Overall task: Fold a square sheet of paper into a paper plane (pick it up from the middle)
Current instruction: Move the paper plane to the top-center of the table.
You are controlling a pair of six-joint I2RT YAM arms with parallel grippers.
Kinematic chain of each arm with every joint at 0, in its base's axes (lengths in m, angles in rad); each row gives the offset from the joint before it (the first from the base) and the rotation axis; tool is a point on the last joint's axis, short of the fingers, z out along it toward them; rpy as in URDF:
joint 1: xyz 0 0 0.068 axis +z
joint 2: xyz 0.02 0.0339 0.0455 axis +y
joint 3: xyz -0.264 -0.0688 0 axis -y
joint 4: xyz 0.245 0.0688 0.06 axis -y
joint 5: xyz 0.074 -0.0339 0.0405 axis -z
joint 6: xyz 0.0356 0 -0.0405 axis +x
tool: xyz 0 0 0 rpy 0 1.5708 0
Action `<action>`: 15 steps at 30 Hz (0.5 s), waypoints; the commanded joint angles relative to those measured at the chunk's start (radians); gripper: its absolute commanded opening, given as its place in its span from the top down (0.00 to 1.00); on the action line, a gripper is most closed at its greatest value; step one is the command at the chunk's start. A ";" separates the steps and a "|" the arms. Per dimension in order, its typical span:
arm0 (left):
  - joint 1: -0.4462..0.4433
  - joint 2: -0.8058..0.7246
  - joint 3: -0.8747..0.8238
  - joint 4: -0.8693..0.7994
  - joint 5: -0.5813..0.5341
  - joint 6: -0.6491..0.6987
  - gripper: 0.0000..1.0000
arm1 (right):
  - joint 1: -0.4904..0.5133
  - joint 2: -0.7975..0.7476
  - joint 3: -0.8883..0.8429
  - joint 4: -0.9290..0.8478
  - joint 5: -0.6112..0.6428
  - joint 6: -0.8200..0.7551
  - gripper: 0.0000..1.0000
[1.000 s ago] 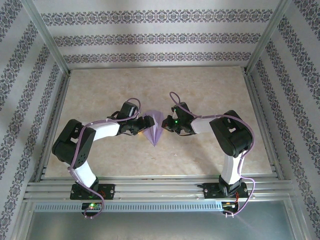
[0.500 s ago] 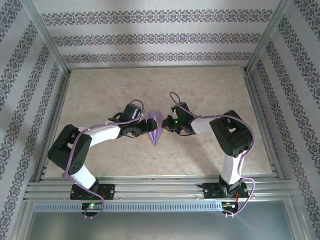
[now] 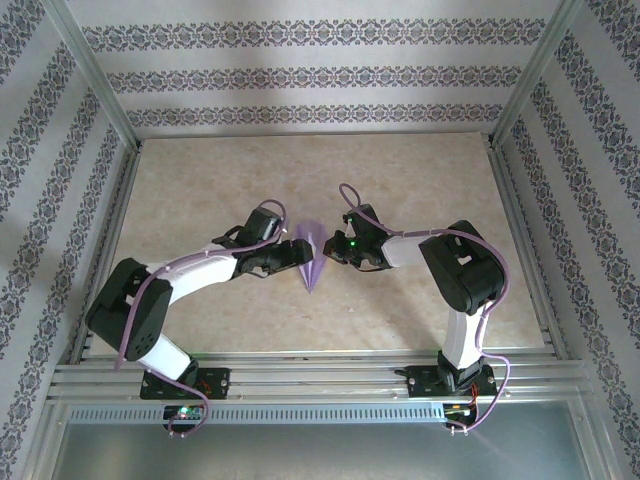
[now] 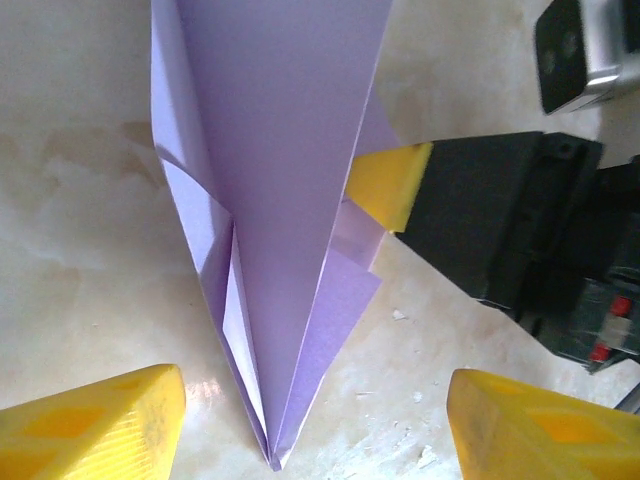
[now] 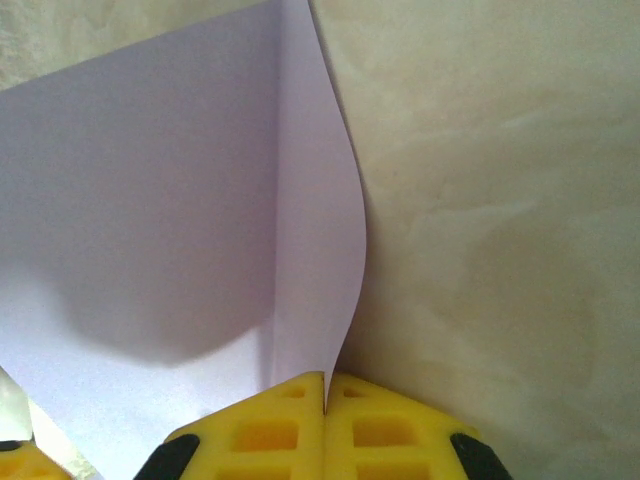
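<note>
The square sheet of paper now has the form of a pale lavender paper plane [image 3: 312, 256], a slim dart with a centre ridge, its point toward the near edge. It stands partly raised off the table. My right gripper [image 3: 331, 245] is shut on its right flap; in the right wrist view the paper's edge [image 5: 345, 250] runs down into the closed yellow pads [image 5: 326, 388]. My left gripper [image 4: 315, 430] is open, its yellow fingertips [image 4: 95, 425] wide apart on either side of the plane's point [image 4: 270, 455] without touching it. The right gripper's yellow finger [image 4: 388, 182] presses the plane's side.
The beige table [image 3: 400, 180] is bare around the plane. Aluminium frame rails [image 3: 320, 375] run along the near edge, and posts stand at the far corners. Patterned walls enclose the workspace.
My left arm has risen a little and its gripper has slid a little right, toward the plane, with its jaws slightly narrower. The right gripper keeps its hold unchanged.
</note>
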 commanded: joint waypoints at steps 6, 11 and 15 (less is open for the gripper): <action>-0.025 0.052 0.061 -0.013 0.038 0.028 0.40 | 0.000 0.016 0.002 -0.009 -0.016 0.003 1.00; -0.028 0.083 0.073 0.000 0.063 0.023 0.41 | 0.000 0.016 0.003 -0.010 -0.017 0.002 1.00; -0.032 0.097 0.081 -0.004 0.060 0.029 0.41 | -0.001 0.017 0.002 -0.012 -0.017 0.003 1.00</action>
